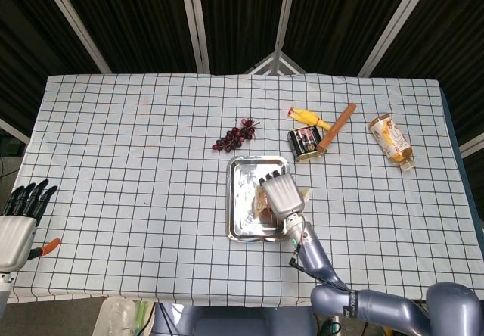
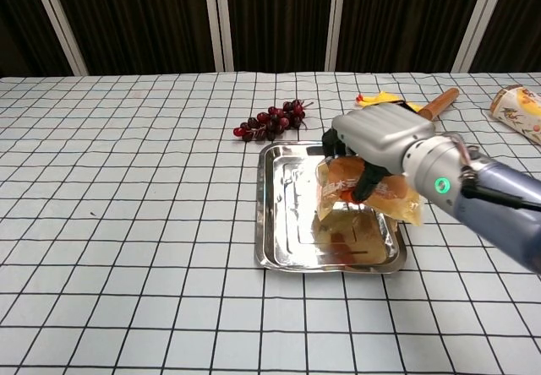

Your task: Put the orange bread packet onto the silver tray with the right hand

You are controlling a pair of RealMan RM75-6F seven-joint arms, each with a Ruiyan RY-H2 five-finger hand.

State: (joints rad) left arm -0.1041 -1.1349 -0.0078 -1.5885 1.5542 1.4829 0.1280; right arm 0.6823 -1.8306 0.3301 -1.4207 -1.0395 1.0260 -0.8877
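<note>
My right hand (image 1: pixel 280 194) (image 2: pixel 378 140) holds the orange bread packet (image 2: pixel 362 191) just above the right part of the silver tray (image 1: pixel 240 200) (image 2: pixel 287 231). In the chest view the packet hangs under the palm, tilted, with its reflection on the tray floor below it; whether it touches the tray I cannot tell. In the head view only an edge of the packet (image 1: pixel 261 205) shows beside the hand. My left hand (image 1: pixel 21 219) stays at the table's near left edge, fingers apart and holding nothing.
A bunch of dark grapes (image 1: pixel 236 135) (image 2: pixel 272 120) lies just behind the tray. Behind it to the right sit a tin can (image 1: pixel 305 142), a yellow toy (image 1: pixel 304 114) and a brown stick (image 1: pixel 337 128). A bottle (image 1: pixel 392 141) lies at the far right.
</note>
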